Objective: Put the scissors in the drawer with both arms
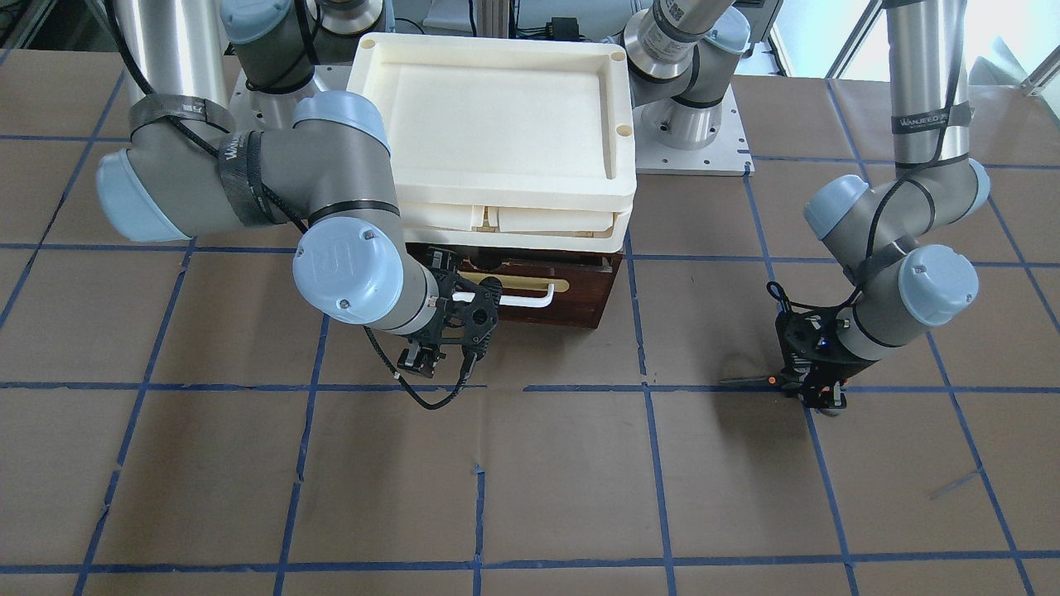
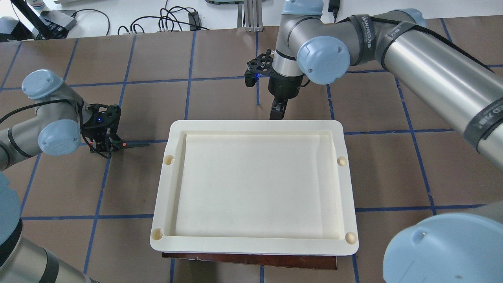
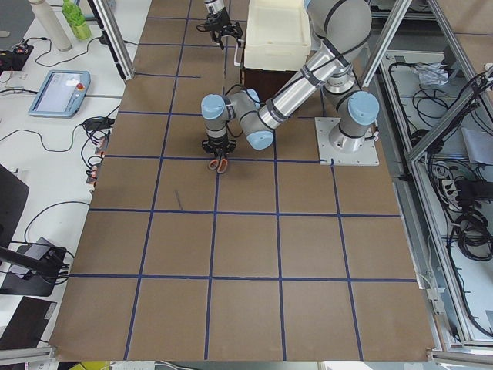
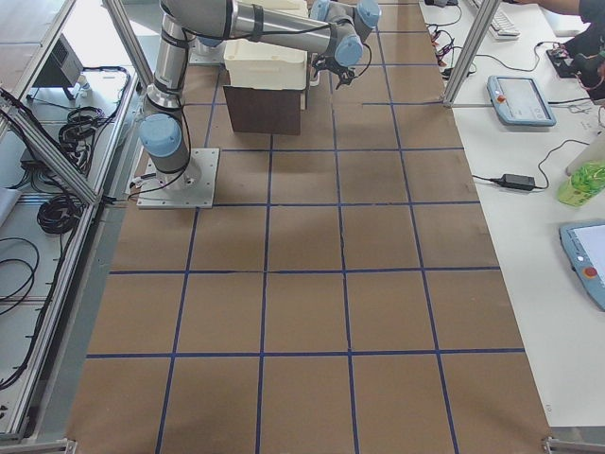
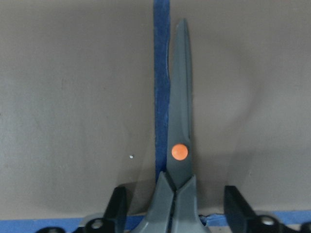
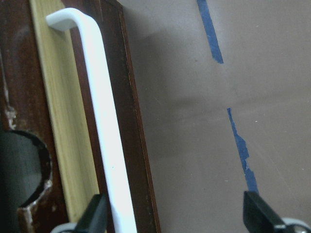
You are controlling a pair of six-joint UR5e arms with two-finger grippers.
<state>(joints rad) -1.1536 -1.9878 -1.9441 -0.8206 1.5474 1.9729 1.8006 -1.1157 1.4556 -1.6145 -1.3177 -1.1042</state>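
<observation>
Centre: cream rectangular plastic tray (image 2: 251, 125); small dark orange-pivot scissors (image 2: 131, 145) to its left, left gripper (image 2: 103, 147) over handles; right gripper (image 2: 277, 112) at white drawer handle.

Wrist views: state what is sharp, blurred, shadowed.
Left wrist view: the scissors are fairly sharp, the left gripper's fingers at the bottom edge dark and soft, a faint shadow right of the blades. Right wrist view: the white handle is clear, the right gripper's fingers blurred, a soft shadow beside the drawer.

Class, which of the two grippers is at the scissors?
The left gripper: closing, it straddles the scissors on the table; the right gripper is at the drawer's white handle.
</observation>
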